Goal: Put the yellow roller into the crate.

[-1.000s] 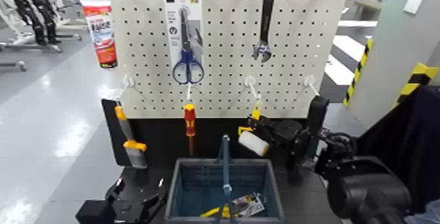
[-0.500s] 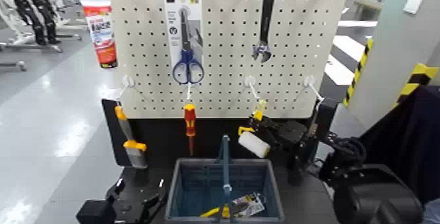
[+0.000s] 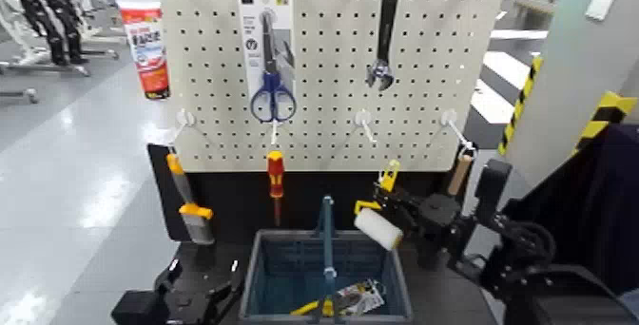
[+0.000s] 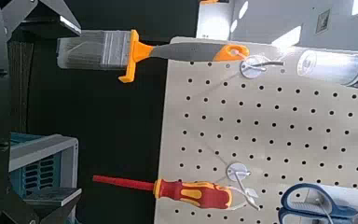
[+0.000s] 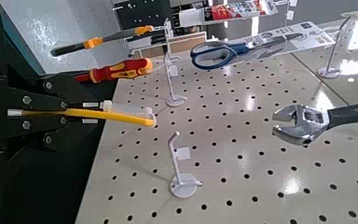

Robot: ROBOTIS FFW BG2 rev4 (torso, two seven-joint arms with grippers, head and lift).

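The yellow roller [image 3: 378, 227] has a white fluffy cylinder and a yellow handle. It hangs in my right gripper [image 3: 407, 207], off the pegboard hooks and just above the far right corner of the crate [image 3: 295, 237]. The right wrist view shows the yellow handle [image 5: 112, 116] clamped between the right gripper's [image 5: 51, 115] fingers. The crate is blue-grey with an upright centre handle [image 3: 327, 238] and stands below the pegboard. My left gripper [image 3: 185, 296] is parked low beside the crate's left side, open and empty.
The pegboard [image 3: 323, 129] carries blue scissors [image 3: 272, 91], a wrench [image 3: 383, 39], a red-and-yellow screwdriver [image 3: 276, 177], a flat brush [image 3: 188, 205] and a tube [image 3: 147, 44]. A bare hook sticks out near the roller. A packaged tool [image 3: 347, 298] lies in the crate.
My right gripper has drawn the roller off its hook, away from the pegboard, down and to the right. The left arm has not moved.
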